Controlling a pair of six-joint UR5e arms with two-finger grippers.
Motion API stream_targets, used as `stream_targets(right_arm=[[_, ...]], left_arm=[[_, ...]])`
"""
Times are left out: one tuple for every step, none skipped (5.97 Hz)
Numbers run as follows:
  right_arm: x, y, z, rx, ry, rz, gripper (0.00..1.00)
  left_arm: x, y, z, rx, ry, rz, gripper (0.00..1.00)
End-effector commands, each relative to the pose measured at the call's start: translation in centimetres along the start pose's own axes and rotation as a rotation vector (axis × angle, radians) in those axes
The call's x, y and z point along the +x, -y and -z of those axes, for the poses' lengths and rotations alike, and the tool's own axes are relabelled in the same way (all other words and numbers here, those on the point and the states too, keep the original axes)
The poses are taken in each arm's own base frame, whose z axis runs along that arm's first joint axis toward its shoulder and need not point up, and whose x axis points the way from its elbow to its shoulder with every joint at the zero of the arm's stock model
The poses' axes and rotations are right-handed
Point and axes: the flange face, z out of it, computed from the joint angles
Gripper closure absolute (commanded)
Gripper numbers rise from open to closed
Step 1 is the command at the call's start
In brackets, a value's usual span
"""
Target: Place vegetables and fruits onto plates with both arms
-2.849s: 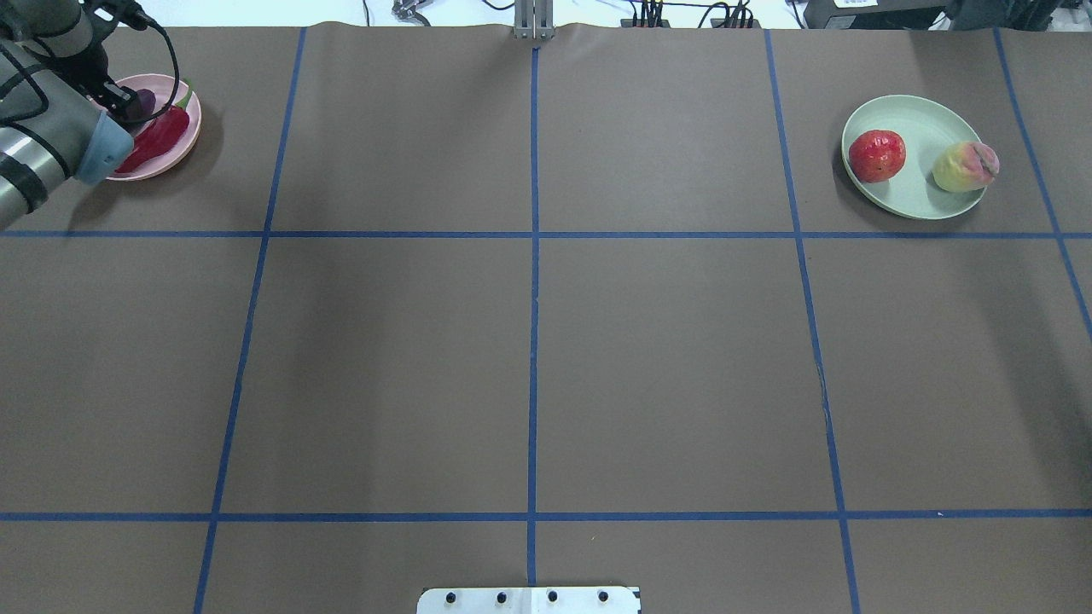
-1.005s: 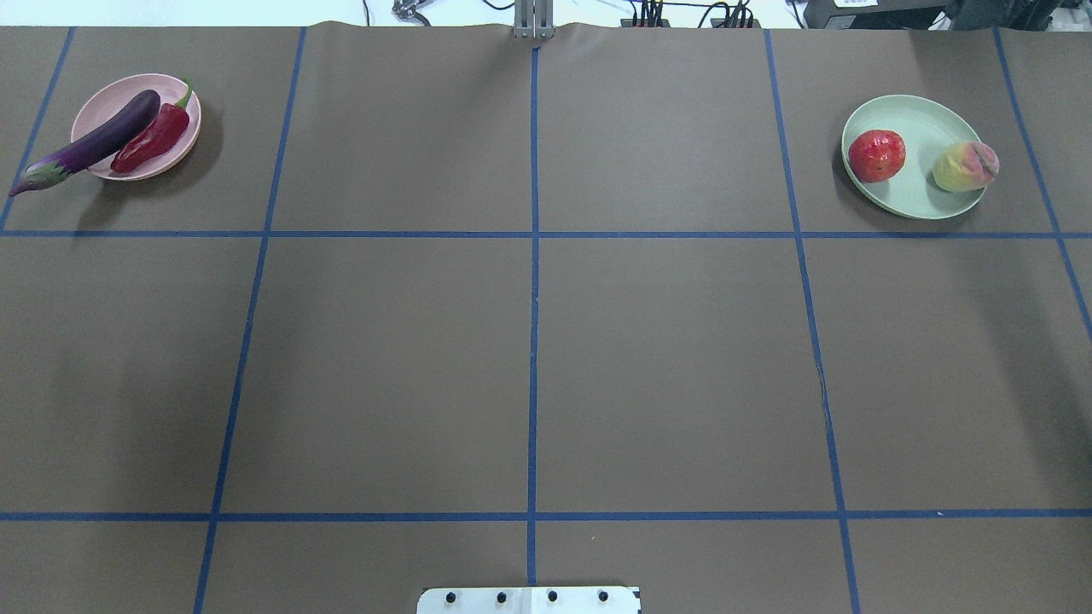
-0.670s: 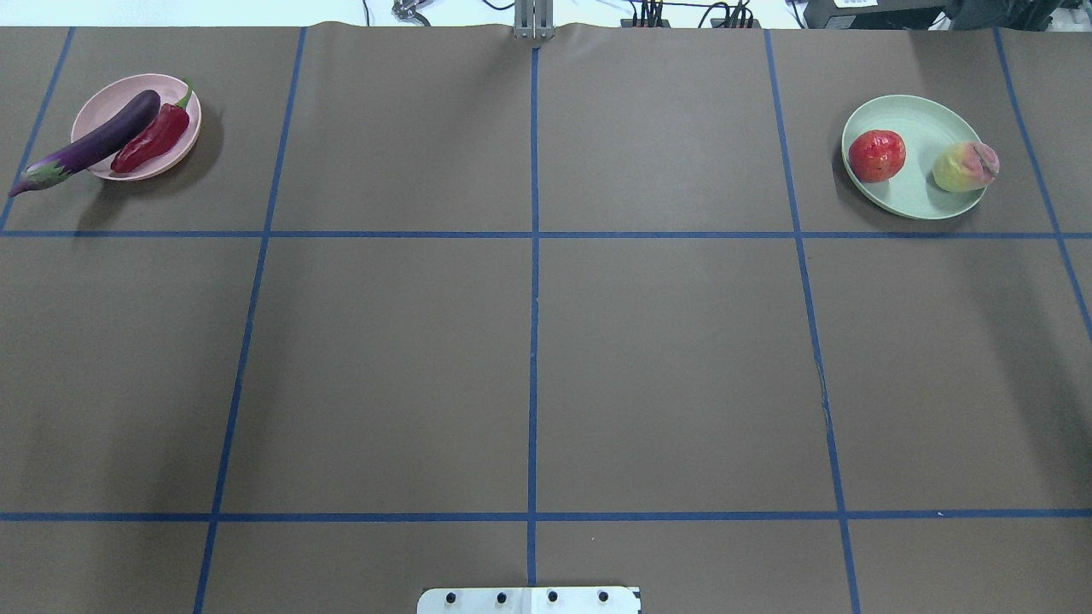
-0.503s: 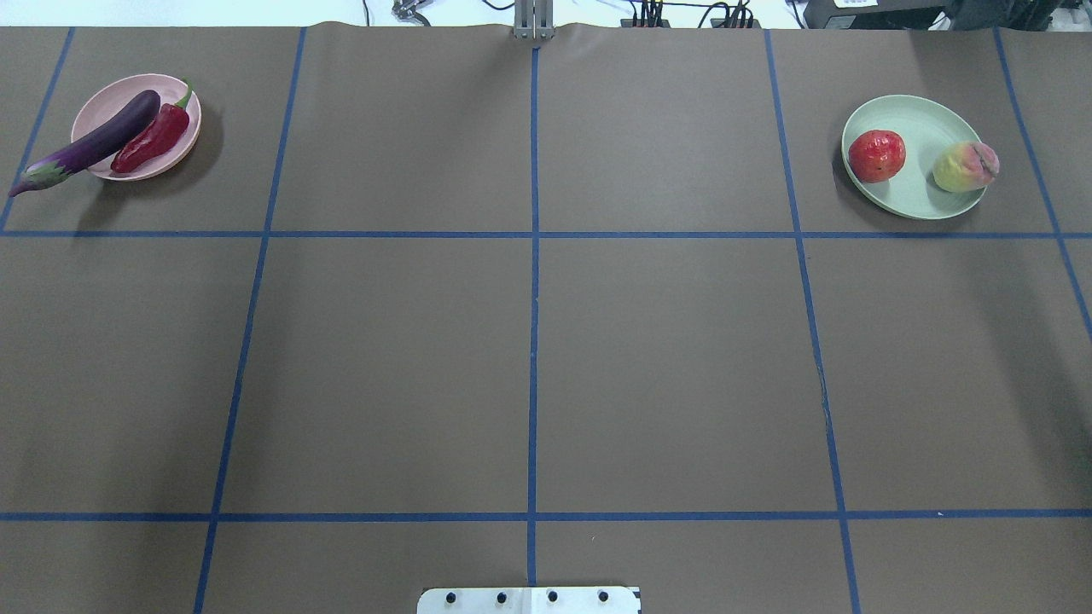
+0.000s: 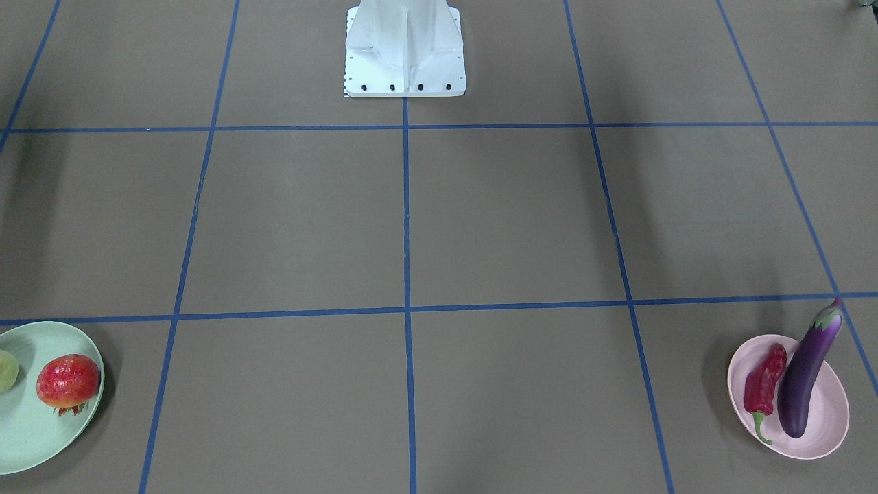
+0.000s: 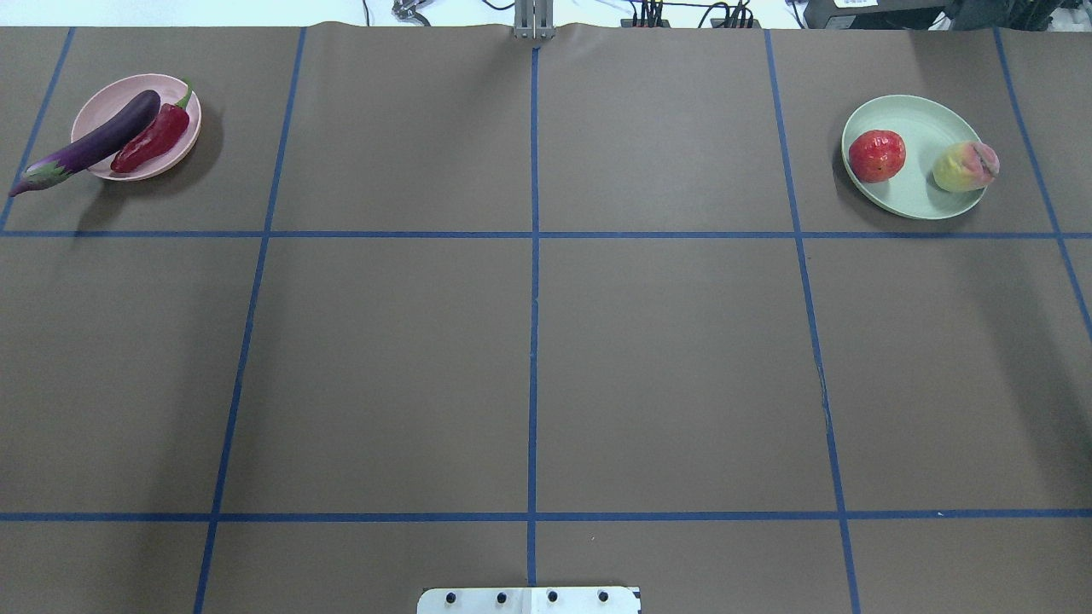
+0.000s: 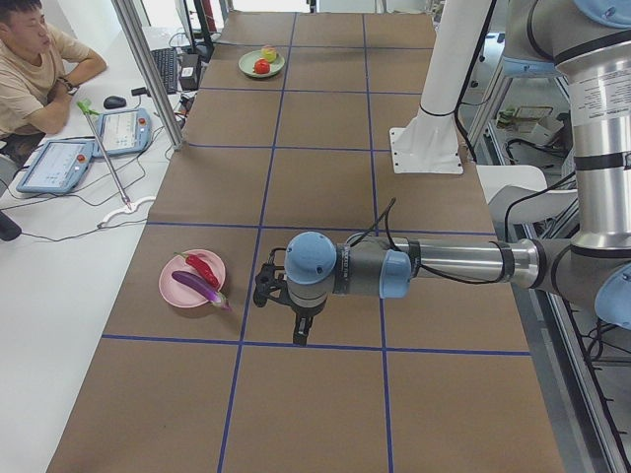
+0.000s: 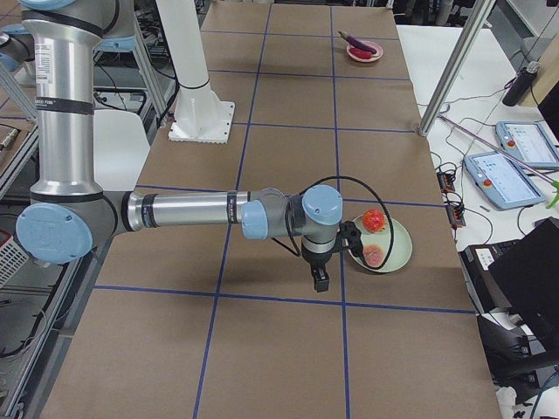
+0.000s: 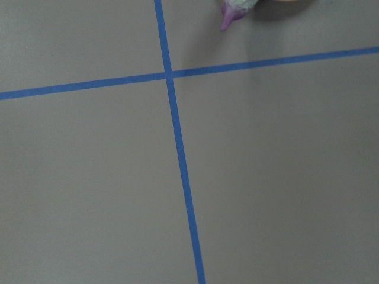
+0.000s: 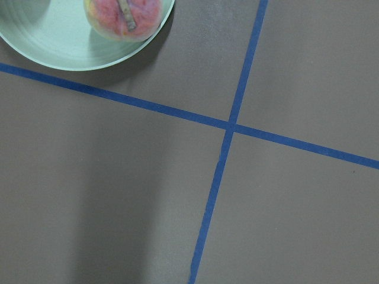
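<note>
The purple eggplant [image 6: 90, 143] and red chili [image 6: 153, 138] lie on the pink plate [image 6: 111, 98] at the far left; the eggplant's cap end overhangs the rim. The pomegranate [image 6: 876, 155] and peach [image 6: 965, 166] sit on the green plate [image 6: 921, 124] at the far right. My left gripper [image 7: 299, 330] shows only in the exterior left view, hanging over bare table beside the pink plate [image 7: 177, 291]. My right gripper [image 8: 320, 279] shows in the exterior right view, beside the green plate [image 8: 393, 253]. I cannot tell whether either is open or shut.
Blue tape lines divide the brown table into squares. The white base block [image 5: 405, 51] stands at the robot's side of the table. An operator [image 7: 39, 69] sits past the far table edge, next to metal posts and tablets.
2.8 s ago my left arm hung over the pink plate in the overhead view; it has since left that view and the eggplant lies uncovered. My left gripper has also risen since then.
</note>
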Motion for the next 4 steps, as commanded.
stream_targets(right_arm=[[0.04,-0.10,-0.06,-0.001,0.000,-0.001,0.00],[-0.01,-0.09,0.00,0.000,0.000,0.000,0.00],[-0.02,-0.15,0.00,0.000,0.000,0.000,0.00],[-0.13,-0.17,0.12,0.002,0.000,0.002,0.00]], left_arm=[[-0.29,-0.01,0.34,0.004,0.029,-0.015,0.00],[-0.22,0.54,0.87,0.011,0.038,-0.015,0.00],[-0.37,0.36,0.73,0.004,0.047,-0.021,0.00],[-0.38,0.03,0.23,-0.021,0.047,-0.006,0.00]])
